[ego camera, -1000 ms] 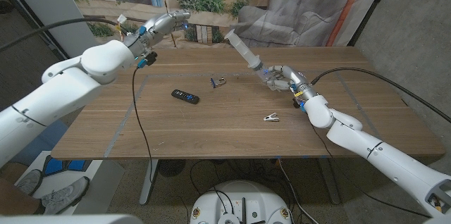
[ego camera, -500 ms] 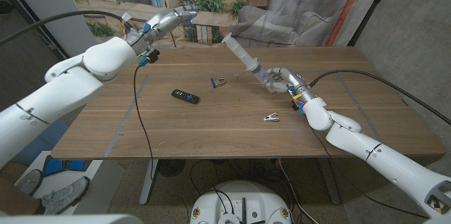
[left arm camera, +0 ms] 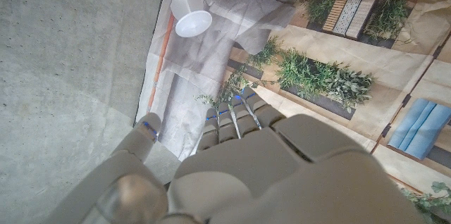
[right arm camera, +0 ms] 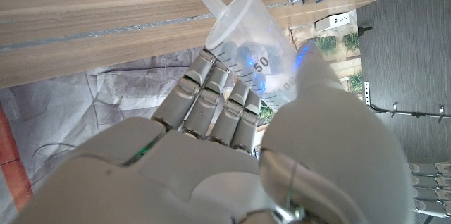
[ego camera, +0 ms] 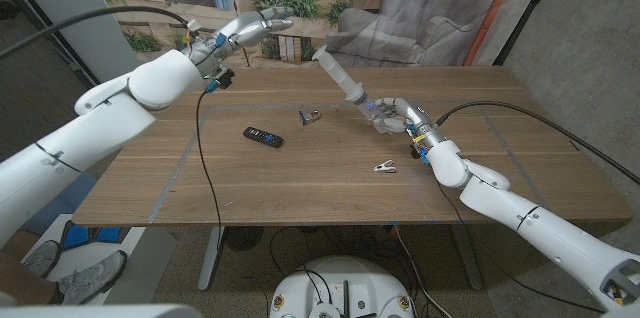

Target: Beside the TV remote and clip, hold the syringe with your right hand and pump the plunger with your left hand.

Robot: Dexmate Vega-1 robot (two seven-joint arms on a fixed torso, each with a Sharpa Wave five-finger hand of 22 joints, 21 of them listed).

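Syringe, a clear plastic barrel [ego camera: 345, 82], sat gripped in the right hand [ego camera: 392, 114], slanting toward eleven o'clock above the wooden worktop [ego camera: 300, 173]. Left hand [ego camera: 252, 28], fingers spread and empty, hung near the plunger end (not touching); pumping remained undone.

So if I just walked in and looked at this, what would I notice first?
Probably the big clear plastic syringe sticking up at a slant above the far side of the wooden table, gripped low on its barrel by the robot's right hand. Next, the left hand hanging in the air off to the left, fingers apart, apart from the plunger. On the tabletop lie a small black TV remote and a little metal clip.
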